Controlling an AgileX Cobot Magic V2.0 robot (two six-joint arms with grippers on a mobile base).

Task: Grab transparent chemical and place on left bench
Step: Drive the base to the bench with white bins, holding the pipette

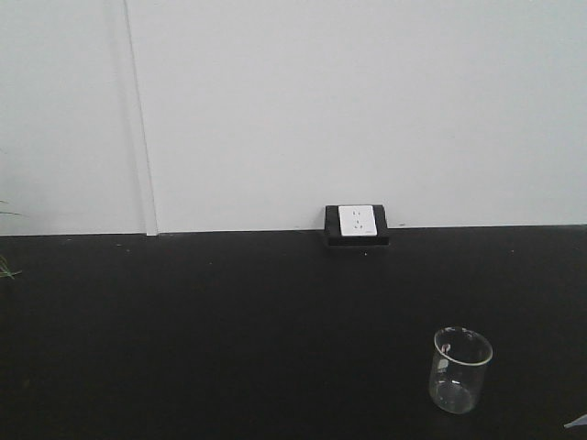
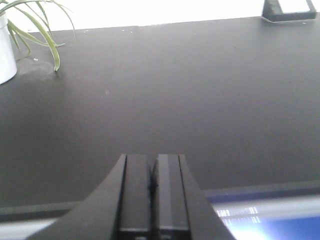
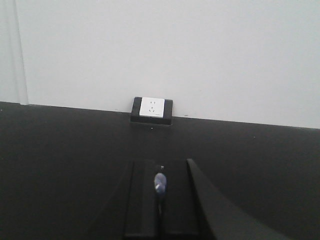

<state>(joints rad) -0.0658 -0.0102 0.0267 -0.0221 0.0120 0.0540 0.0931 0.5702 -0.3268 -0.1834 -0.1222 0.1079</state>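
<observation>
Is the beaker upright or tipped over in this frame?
Upright: the beaker stands on its base on the black benchtop, with its round rim facing up.

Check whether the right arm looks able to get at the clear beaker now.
Probably yes: the beaker stands alone on the black benchtop, nothing crowding it. But the right gripper has its jaws closed, and its wrist view shows the wall socket, not the beaker; it must open and re-aim.

Matte black, slab-sided end effectors (image 2: 154,160) (image 3: 160,166)
</observation>
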